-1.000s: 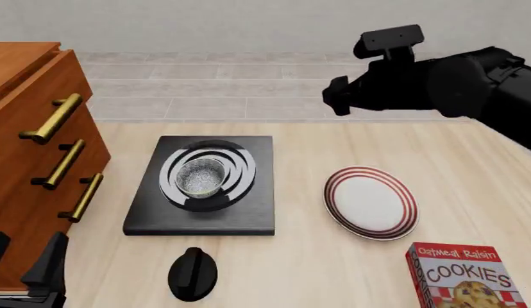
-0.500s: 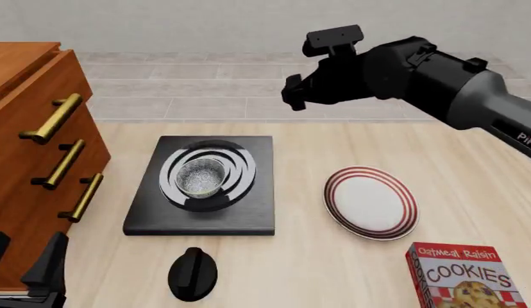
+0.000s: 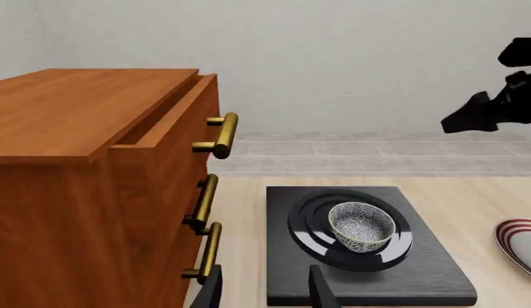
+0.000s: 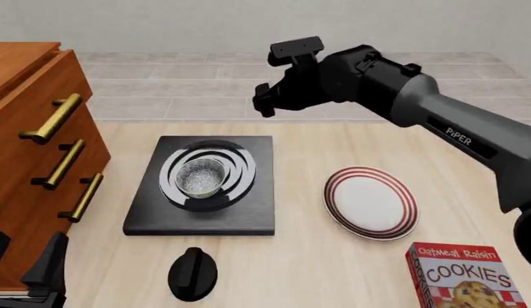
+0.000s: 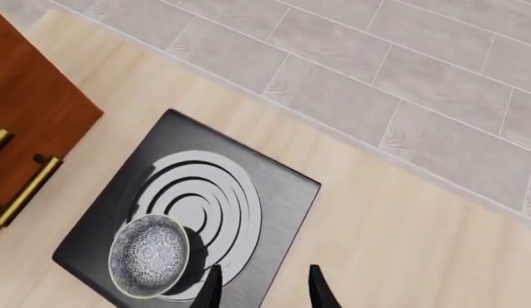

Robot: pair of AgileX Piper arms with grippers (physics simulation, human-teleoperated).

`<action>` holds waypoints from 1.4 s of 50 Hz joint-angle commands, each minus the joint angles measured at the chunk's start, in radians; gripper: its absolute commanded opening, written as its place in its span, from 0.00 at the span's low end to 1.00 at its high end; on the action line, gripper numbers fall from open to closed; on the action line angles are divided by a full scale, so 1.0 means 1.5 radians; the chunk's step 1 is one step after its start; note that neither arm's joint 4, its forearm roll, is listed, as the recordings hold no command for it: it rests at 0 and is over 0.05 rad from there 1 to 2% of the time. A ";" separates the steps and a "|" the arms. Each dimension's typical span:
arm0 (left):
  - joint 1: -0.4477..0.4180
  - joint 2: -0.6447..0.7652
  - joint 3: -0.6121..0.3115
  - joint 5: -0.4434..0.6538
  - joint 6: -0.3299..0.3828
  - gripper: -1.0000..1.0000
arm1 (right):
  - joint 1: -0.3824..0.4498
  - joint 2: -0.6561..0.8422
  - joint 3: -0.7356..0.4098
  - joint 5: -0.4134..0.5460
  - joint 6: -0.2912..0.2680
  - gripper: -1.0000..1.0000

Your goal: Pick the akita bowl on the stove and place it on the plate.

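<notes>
The right gripper (image 4: 267,101) hung high above the far edge of the stove (image 4: 248,215), fingers parted and holding nothing, and the akita bowl (image 4: 201,178) lay below it, nearer and slightly left, on the burner rings (image 4: 240,168). The left gripper (image 4: 26,269), also parted and empty, sat low at the near left by the wooden drawer cabinet (image 4: 30,128), so the right arm seemed better placed. The bowl was small, round and deep, speckled grey-white inside; the red-ringed plate (image 4: 370,202) lay to the stove's right on the pale wood tabletop (image 4: 471,173).
</notes>
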State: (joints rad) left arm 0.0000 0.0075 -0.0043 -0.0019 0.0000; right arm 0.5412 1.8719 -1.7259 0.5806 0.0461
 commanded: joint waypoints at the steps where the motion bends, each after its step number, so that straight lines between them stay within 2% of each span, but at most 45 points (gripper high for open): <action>1: 0.000 0.000 0.000 0.000 0.000 1.00 | 0.025 0.039 -0.026 0.000 0.010 1.00; 24: 0.000 0.000 0.000 0.000 0.000 1.00 | 0.049 0.089 -0.036 -0.007 0.010 1.00; 47: 0.000 0.000 0.000 0.000 0.000 1.00 | 0.067 0.170 -0.116 0.014 0.025 1.00; 70: 0.000 0.000 0.000 0.000 0.000 1.00 | 0.093 0.237 -0.161 0.020 0.030 1.00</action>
State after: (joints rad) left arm 0.0000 0.0075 -0.0043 -0.0019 0.0000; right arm 0.6658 2.1860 -1.9419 0.6098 0.0874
